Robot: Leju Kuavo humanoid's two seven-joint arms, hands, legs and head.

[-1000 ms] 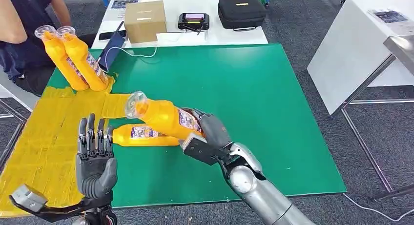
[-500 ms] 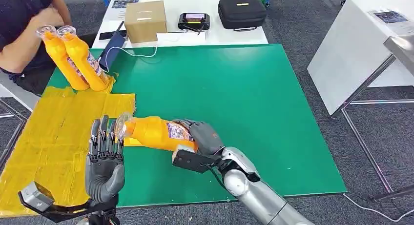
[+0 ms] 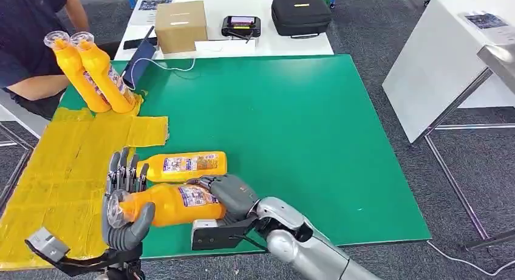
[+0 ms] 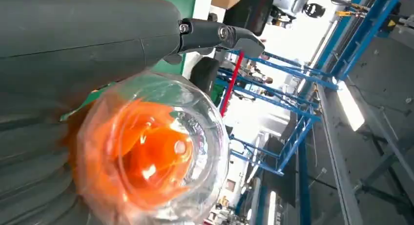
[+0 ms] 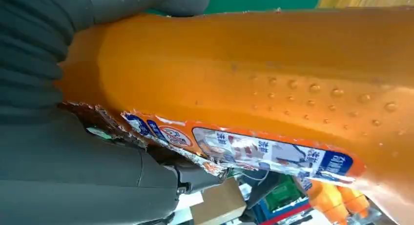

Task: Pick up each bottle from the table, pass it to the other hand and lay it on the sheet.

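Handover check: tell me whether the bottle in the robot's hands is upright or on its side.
On its side: the held bottle lies level between the right hand at its base and the left hand at its cap end.

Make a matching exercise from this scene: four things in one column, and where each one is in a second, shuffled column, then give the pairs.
Things
1. held bottle
2. lying bottle
3. two standing bottles
4. black case

Places
A. on the white table behind the green mat
B. flat on the green mat, just past the hands
C. at the far corner of the yellow sheet
D. between the right hand and the left hand

Pairs: 1-D, 2-B, 3-C, 4-A
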